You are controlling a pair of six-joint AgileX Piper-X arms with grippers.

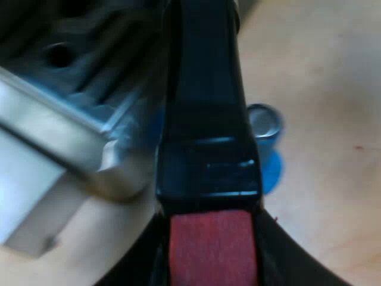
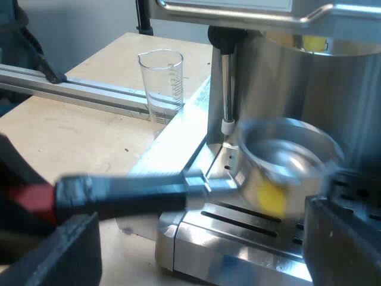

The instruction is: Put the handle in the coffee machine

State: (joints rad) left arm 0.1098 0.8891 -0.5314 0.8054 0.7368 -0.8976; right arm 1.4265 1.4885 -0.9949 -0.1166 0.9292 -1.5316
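Our left gripper (image 1: 211, 241) has its 2 fingers (image 1: 280, 259) clamped on the red end (image 1: 211, 250) of the handle (image 1: 205, 101). Our right gripper (image 2: 199, 238) has its 2 fingers (image 2: 59, 250) wide apart, gripping nothing. Beyond them the holder (image 2: 286, 161) lies about level, its metal cup open upward over the tray (image 2: 250, 229) at the machine (image 2: 280, 71) front, just beside the wand (image 2: 225, 89) and not locked in. A blue tamper (image 1: 266, 143) stands on the bench (image 1: 321, 89) near the tray's corner. A glass (image 2: 161, 83) stands upright near the bench's edge, beside a rail (image 2: 77, 89).
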